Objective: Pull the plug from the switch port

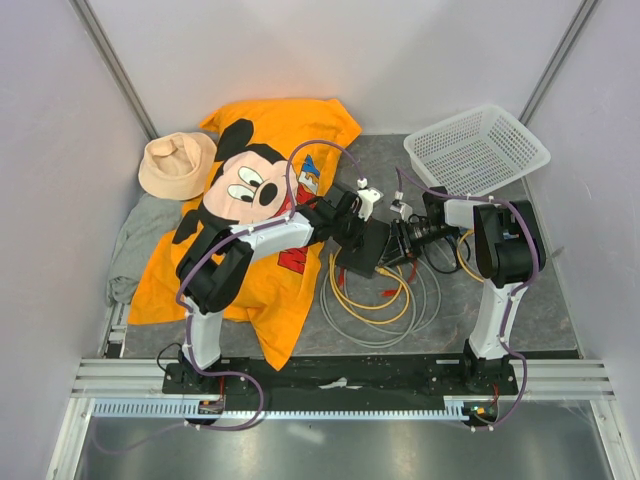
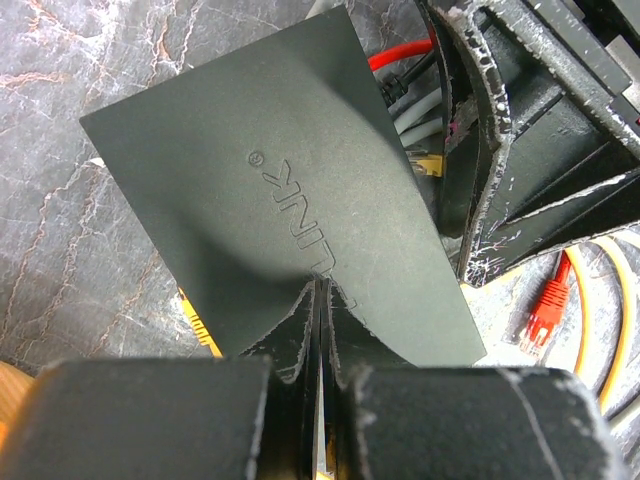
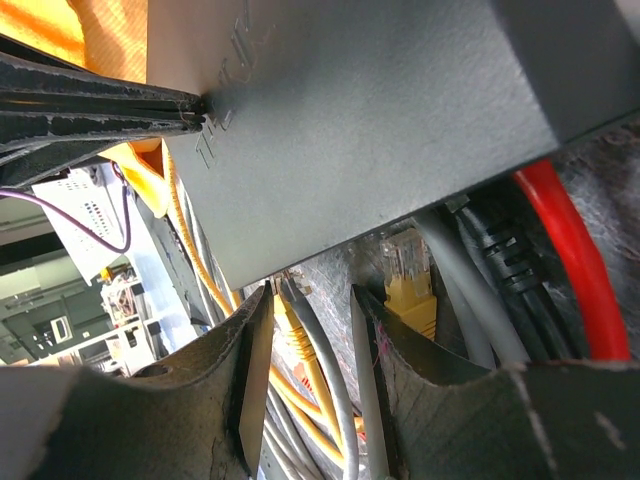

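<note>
Grey mat (image 1: 545, 295) carries the switch (image 1: 362, 245) at centre, with cables entering its right edge. Left gripper (image 2: 318, 288) is closed, tips pressing on the switch top. Right gripper (image 3: 312, 300) stands parted around a grey cable (image 3: 325, 370).

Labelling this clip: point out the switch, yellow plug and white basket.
switch (image 2: 270, 200), left wrist view, middle of top face.
yellow plug (image 3: 410, 295), right wrist view, its boot.
white mesh basket (image 1: 478, 150), top external view, mesh floor.
</note>
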